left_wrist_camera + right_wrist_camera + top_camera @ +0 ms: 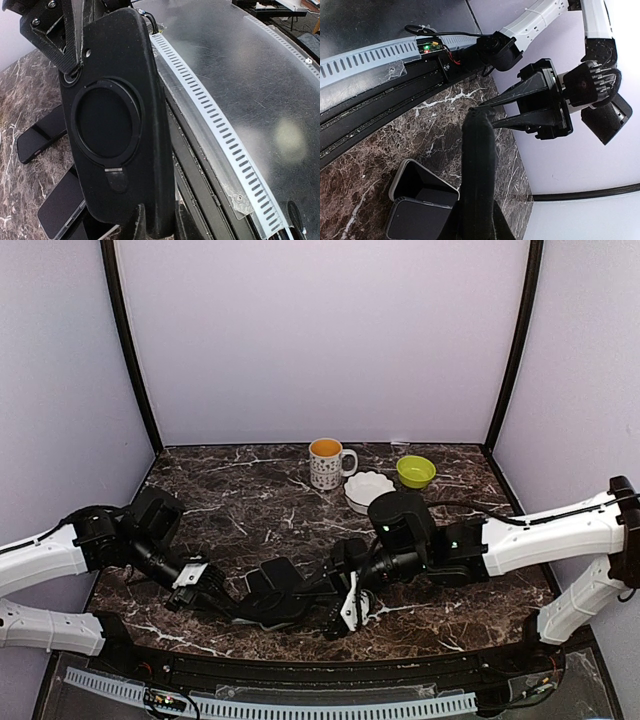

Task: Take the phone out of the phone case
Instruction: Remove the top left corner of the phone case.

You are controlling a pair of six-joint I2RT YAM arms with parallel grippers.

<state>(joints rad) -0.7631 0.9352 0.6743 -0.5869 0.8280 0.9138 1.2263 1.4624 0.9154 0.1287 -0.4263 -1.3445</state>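
A black phone case with a round ring stand on its back is held on edge well above the marble, near the front middle. My left gripper is shut on one end of the phone case, its fingers pinching the bottom rim. My right gripper is shut on the other end of the phone case. Two dark phones lie flat on the table beside it; they also show in the left wrist view as two phones. The case's open side is hidden, so what it holds cannot be told.
A patterned mug, a white scalloped dish and a green bowl stand at the back of the marble table. A perforated metal rail runs along the front edge, just in front of the held case.
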